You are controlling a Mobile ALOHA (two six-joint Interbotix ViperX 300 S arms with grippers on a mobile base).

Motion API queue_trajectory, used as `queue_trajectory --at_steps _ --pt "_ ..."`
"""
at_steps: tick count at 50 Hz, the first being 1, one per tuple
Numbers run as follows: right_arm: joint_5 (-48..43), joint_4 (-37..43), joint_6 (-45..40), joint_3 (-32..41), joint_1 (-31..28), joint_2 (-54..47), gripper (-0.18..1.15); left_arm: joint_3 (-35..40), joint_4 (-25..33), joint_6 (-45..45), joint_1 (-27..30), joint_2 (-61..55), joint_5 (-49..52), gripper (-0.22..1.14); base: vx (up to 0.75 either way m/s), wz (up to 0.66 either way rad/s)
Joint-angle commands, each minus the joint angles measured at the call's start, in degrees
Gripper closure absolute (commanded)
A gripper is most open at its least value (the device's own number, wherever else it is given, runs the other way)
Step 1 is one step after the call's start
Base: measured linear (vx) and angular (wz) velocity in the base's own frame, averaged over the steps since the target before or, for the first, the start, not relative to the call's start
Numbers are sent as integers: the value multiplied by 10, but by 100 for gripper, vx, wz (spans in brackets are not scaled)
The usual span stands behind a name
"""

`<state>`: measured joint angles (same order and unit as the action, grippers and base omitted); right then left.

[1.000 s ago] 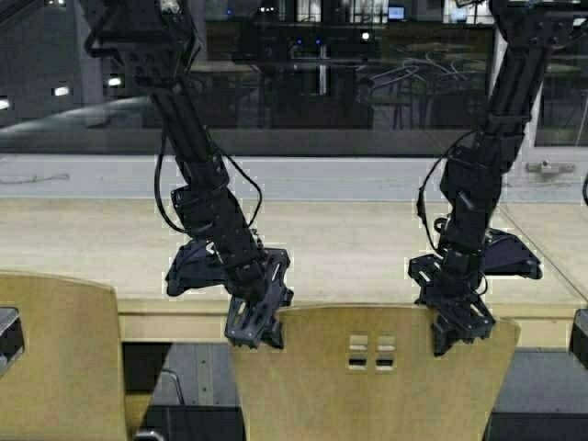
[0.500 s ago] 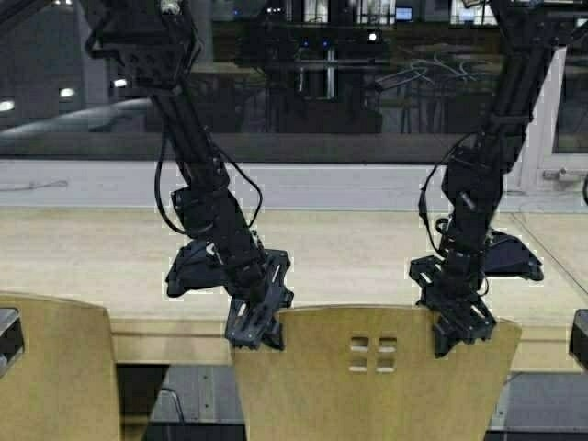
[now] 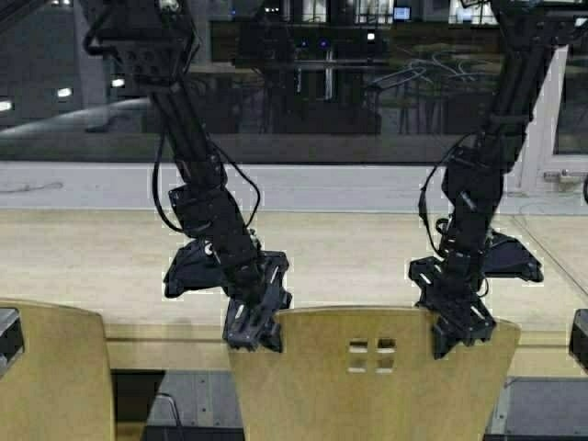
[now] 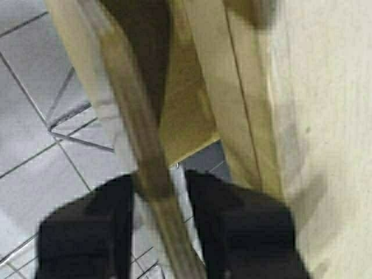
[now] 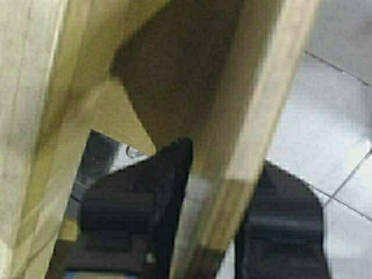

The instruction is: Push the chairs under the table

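A tan plywood chair [image 3: 367, 386] with a four-square cutout stands in front of me, its back just short of the table's [image 3: 349, 248] thick front edge. My left gripper [image 3: 255, 331] straddles the left top corner of the chair back. In the left wrist view its fingers [image 4: 160, 197] sit either side of the back's edge [image 4: 139, 145] with a gap on one side. My right gripper [image 3: 459, 335] sits over the right top corner. In the right wrist view its fingers [image 5: 218, 174] sit loosely on both sides of the back [image 5: 250, 116]. A second chair [image 3: 46, 377] shows at lower left.
Beyond the table runs a pale sill and a dark window with reflections. A black object [image 3: 579, 335] sits at the right edge and another [image 3: 7, 335] at the left edge. Grey floor tiles [image 4: 35, 116] lie below the chair.
The robot has driven forward: the table's front edge has come nearer to the chair back, and the left chair has slid toward the frame's left edge. Both grippers stay on the chair.
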<state>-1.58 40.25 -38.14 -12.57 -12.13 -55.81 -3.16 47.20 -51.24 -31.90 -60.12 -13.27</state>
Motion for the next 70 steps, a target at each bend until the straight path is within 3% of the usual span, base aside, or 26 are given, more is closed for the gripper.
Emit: queue_trajectory --at_steps 1,10,29,38,59,65,70 --pt "8 -12 37 23 -8 22 39 2 -4 13 14 16 -1 26 -1 0" --pt "34 -12 37 23 -9 33 13 -4 -4 14 14 28 28 4 -1 -1" --pt "51 -11 32 -21 -9 83 13 -34 -7 21 20 82 42 3 0 0" --pt "57 -12 34 -99 -4 178 13 -76 -4 61 25 159 58 3 0 0" --pt "76 -50 45 -152 11 368 13 -143 -1 98 33 316 65 3 0 0" --pt "83 -74 75 -171 11 423 13 -171 -15 112 33 378 69 3 0 0" --pt "98 -94 110 -192 11 478 13 -211 -76 161 33 453 82 3 0 0"
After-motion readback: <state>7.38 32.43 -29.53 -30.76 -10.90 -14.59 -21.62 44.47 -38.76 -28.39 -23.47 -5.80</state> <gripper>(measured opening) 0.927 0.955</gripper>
